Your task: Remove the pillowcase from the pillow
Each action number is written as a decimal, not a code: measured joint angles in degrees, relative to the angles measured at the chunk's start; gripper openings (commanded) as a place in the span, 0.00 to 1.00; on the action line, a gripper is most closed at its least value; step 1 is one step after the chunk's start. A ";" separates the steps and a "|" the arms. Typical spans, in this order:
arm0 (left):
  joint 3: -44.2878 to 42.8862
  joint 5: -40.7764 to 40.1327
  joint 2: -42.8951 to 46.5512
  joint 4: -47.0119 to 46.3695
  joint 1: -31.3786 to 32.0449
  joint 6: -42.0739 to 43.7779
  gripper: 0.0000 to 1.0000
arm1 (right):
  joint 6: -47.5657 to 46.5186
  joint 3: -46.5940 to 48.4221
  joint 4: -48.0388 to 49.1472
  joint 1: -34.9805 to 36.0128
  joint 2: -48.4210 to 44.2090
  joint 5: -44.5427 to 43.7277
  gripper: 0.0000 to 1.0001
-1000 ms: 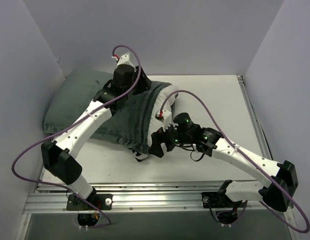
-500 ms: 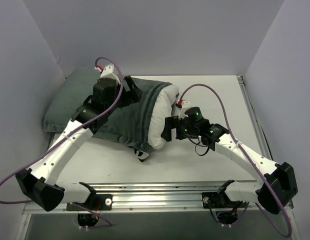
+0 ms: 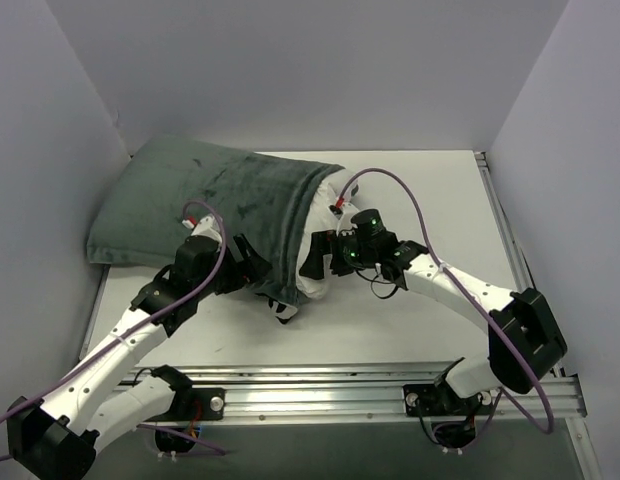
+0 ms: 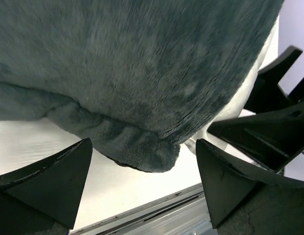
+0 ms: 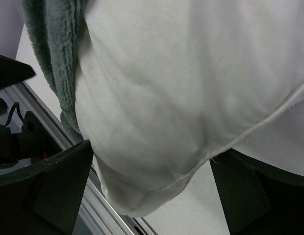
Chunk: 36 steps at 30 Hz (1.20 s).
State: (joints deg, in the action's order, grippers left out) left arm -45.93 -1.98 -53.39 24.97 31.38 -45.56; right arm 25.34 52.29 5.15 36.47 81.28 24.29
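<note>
One white table (image 3: 430, 190) carries everything. The biggest item on it is the pillowcase (image 3: 210, 200), grey-green plush face up, lying across the far-left part with its left end close to the side wall (image 3: 50, 200). Its mouth faces right.

The pillow (image 5: 191, 88) sticks out of that mouth. Only its right end is bare, and the rest sits inside the case (the stitched edge seam shows clearly in the right wrist view).

The left gripper (image 4: 143, 147) is low at the near edge of the case with its jaws spread wide. The fingers flank the rolled hem corner, with a gap on both sides, and hold nothing.

The right gripper (image 5: 151, 152) is also spread wide, straddling the pillow's exposed near corner. I can't tell whether the pads touch the fabric, but there is no pinch on it.

The two grippers are close together, and the right one's fingers show at the edge of the left wrist view.

The smallest item is a striped scrap (image 3: 282, 312) under the case's near corner. It is possibly the zebra face, but too small to be sure.
</note>
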 measured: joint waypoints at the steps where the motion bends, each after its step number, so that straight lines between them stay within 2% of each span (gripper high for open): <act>1: 1.70 0.81 0.50 -0.94 -0.04 -0.90 0.94 | 0.17 0.00 0.76 0.00 0.52 0.79 0.97; 2: 3.48 1.64 0.87 -2.45 -0.04 -1.77 0.94 | 0.26 0.00 1.79 0.00 1.14 1.75 0.96; 5: 7.69 4.50 0.68 -6.05 -0.04 -3.91 0.94 | 0.39 0.02 4.04 0.00 2.75 3.56 0.83; 6: 8.48 5.27 0.31 -7.06 -0.04 -4.50 0.94 | 0.37 0.02 4.59 0.00 3.30 4.00 0.64; 8: 9.68 6.54 -0.59 -9.38 -0.04 -5.60 0.92 | 0.00 0.02 5.29 -0.02 4.22 4.57 0.41; 9: 10.14 7.08 -1.03 -10.38 -0.04 -6.36 0.91 | -0.07 0.02 5.57 -0.02 4.57 4.70 0.19; 12: 12.39 8.48 -1.77 -14.75 -0.04 -8.74 0.86 | -0.02 0.04 7.04 -0.02 5.40 5.18 0.00; 17: 16.76 9.38 -1.79 -18.60 -0.02 -12.20 0.82 | 0.09 0.04 7.91 -0.02 5.75 5.60 0.00; 30: 18.53 9.60 -1.55 -19.04 0.79 -15.10 0.81 | -0.31 1.53 7.54 0.04 6.60 6.75 0.00; 34: 18.62 9.60 -4.46 -20.41 0.98 -15.74 0.74 | -0.31 1.84 7.56 0.42 6.88 7.02 0.00; 36: 18.86 9.57 -5.14 -21.79 1.18 -16.04 0.65 | -0.28 1.84 7.54 0.50 6.91 7.04 0.00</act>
State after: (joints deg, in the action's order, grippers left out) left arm -27.07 7.60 -58.52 3.18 32.56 -61.60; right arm 25.06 54.13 12.69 36.97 88.18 31.33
